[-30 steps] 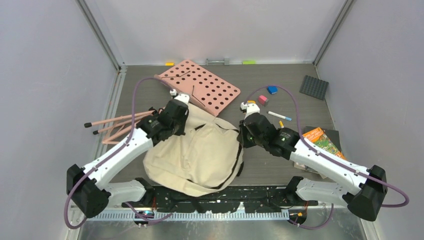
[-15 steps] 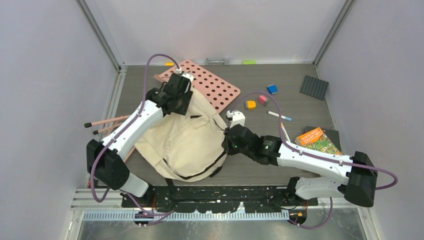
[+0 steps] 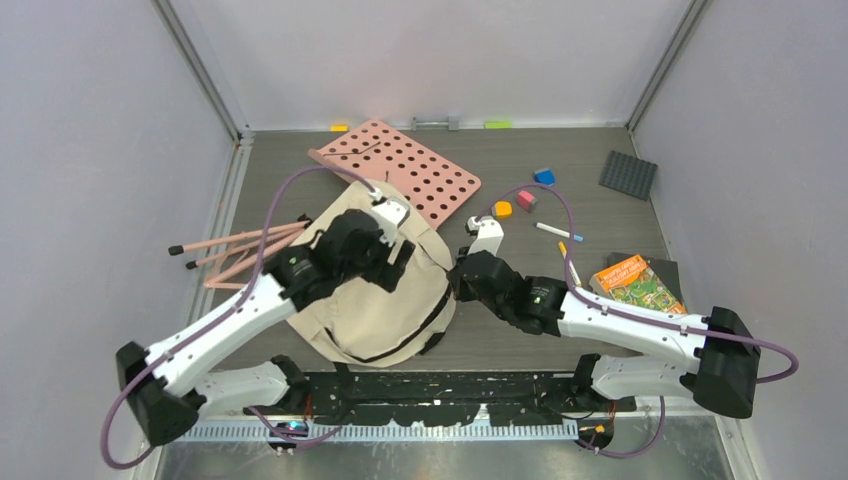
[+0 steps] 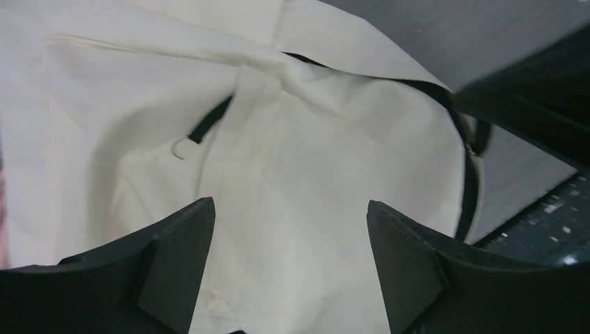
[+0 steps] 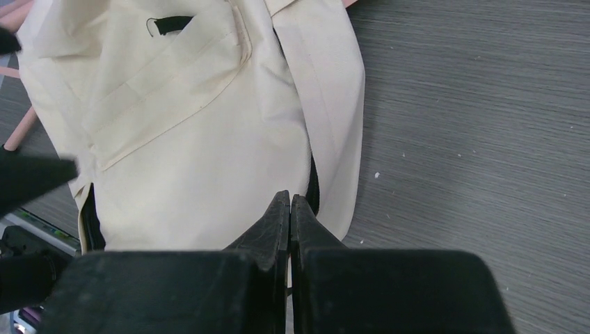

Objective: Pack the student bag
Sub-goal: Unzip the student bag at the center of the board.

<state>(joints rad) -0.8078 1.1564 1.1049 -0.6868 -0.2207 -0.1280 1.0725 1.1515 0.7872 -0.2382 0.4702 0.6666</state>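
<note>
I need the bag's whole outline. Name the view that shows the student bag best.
Top external: the student bag lies almost whole there, its upper part under the left arm. Left wrist shows only a close patch of it; right wrist, one side.

The student bag [image 3: 380, 322] lies under the left arm [image 3: 240, 315], just beside the pink perforated board [image 3: 420, 165].

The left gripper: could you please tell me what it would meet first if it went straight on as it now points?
Probably the student bag: its cream fabric lies right ahead of the left gripper, depth unclear.
</note>
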